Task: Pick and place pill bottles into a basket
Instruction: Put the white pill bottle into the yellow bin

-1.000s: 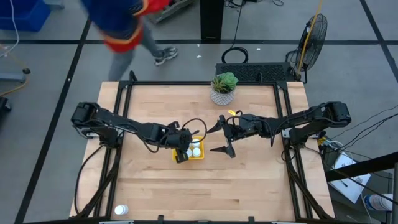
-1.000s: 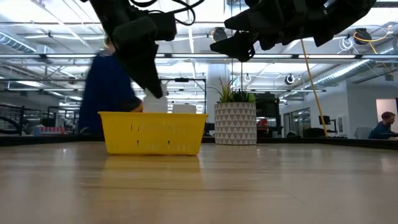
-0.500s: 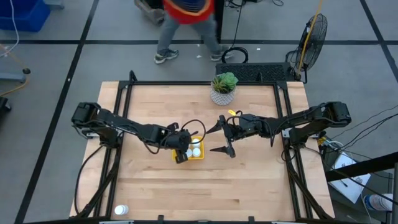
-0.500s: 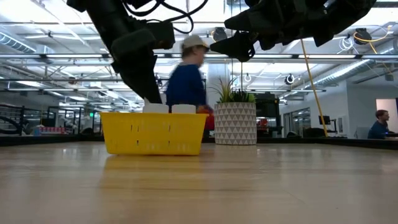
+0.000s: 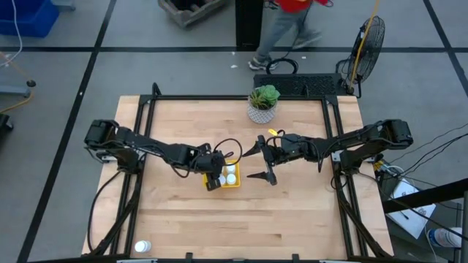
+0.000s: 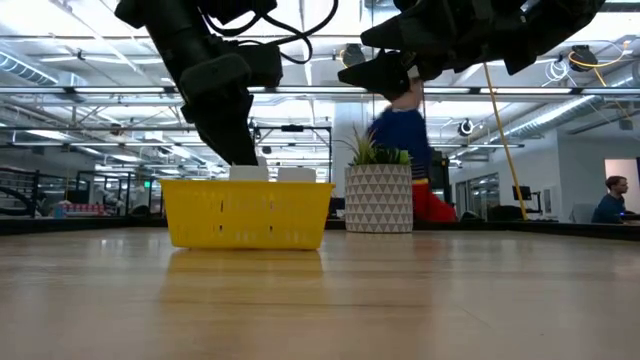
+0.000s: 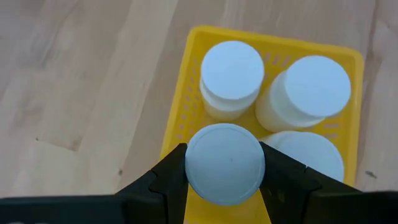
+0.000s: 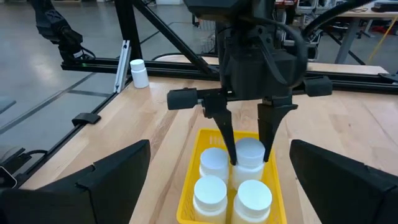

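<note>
The left end effector (image 8: 249,140) is gripping a pill bottle (image 7: 225,163) by its sides, its fingers (image 7: 166,177) clamped on either flank of the white cap, and it is holding that bottle down inside the basket (image 5: 232,183) at the corner nearest 10 o'clock of the tray in the high view. Three more pill bottles (image 7: 232,76) are already standing in the basket, close beside one another and filling the other corners. To my eye the step in hand is setting this fourth bottle down: the arm should be lowering it straight until its base is resting on the basket floor, letting go only a little so the fingers are not nudging the neighbours, then lifting straight up clear of the yellow wall.

The right end effector (image 5: 261,162) is hanging spread wide above the table (image 5: 292,212), just off the basket at 3 o'clock, touching nothing.

One pill bottle (image 5: 142,247) is still lying far off, at the table's 7 o'clock corner, so the job is looking nearly done. A potted plant (image 5: 263,104) is standing at 12 o'clock of the basket.
</note>
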You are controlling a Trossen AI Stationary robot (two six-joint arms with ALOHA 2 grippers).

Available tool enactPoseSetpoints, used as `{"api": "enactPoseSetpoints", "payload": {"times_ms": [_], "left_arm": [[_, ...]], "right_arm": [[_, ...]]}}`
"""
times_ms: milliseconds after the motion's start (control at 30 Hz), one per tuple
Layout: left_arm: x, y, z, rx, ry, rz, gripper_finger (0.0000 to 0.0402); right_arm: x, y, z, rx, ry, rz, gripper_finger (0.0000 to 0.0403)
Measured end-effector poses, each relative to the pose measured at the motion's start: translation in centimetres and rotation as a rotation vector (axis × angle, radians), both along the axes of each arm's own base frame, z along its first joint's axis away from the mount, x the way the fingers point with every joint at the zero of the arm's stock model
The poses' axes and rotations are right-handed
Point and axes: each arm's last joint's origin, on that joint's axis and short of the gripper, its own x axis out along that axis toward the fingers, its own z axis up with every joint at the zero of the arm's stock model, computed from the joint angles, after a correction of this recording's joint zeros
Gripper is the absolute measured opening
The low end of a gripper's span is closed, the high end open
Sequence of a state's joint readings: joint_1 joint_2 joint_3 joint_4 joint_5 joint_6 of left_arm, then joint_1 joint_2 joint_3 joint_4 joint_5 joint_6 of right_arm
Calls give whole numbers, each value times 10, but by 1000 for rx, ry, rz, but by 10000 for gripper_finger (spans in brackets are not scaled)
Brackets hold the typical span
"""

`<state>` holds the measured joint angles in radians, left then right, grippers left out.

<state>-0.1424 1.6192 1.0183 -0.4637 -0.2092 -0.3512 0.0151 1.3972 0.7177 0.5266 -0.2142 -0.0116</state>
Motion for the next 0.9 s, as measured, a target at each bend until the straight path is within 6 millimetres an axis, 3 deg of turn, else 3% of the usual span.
{"api": "enactPoseSetpoints", "payload": {"times_ms": [900], "left_arm": [[3, 6, 0, -29, -25, -27, 165]], "right_arm": [[0, 0, 2, 1, -20, 0, 380]]}}
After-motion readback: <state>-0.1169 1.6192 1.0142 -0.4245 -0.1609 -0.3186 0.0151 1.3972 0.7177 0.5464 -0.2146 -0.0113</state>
